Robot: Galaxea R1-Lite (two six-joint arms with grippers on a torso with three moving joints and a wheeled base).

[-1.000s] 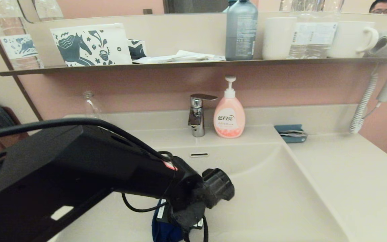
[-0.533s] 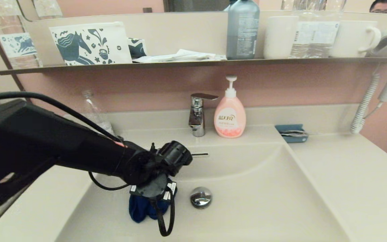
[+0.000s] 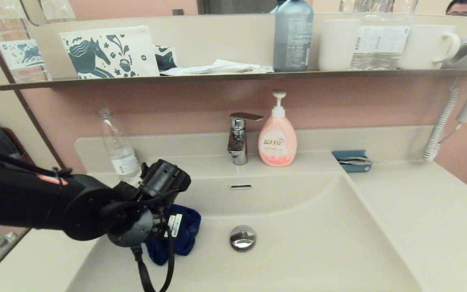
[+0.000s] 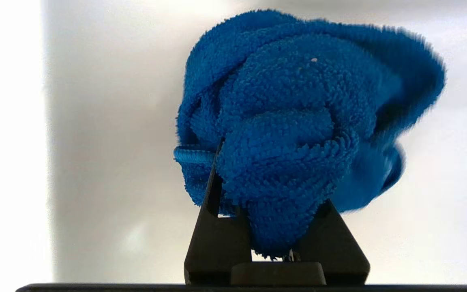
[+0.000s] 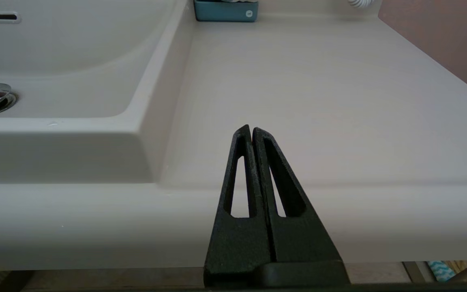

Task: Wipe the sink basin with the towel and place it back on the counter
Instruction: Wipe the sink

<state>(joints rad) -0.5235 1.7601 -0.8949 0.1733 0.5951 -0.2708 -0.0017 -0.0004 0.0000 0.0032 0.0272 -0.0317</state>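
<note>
A bunched blue towel [image 3: 178, 235] hangs from my left gripper over the left side of the cream sink basin [image 3: 318, 239], left of the chrome drain plug [image 3: 242, 237]. My left gripper [image 4: 272, 190] is shut on the towel [image 4: 294, 113], whose folds bulge out past the black fingers [image 4: 213, 227]. In the head view the left wrist [image 3: 152, 202] hides the fingers. The counter [image 3: 428, 219] stretches to the right of the basin. My right gripper [image 5: 251, 129] is parked shut and empty at the counter's [image 5: 298, 93] front edge, out of the head view.
A chrome tap [image 3: 238, 138] and a pink soap dispenser [image 3: 277, 138] stand behind the basin, with an overflow slot [image 3: 240, 187] below. A clear bottle [image 3: 118, 148] stands at the back left, a teal tray [image 3: 351, 161] at the back right. A dark shelf [image 3: 233, 76] overhangs.
My left arm has swept leftward and back across the basin, lifting the towel from the front middle to over the left side. The drain plug and more of the clear bottle came into sight.
</note>
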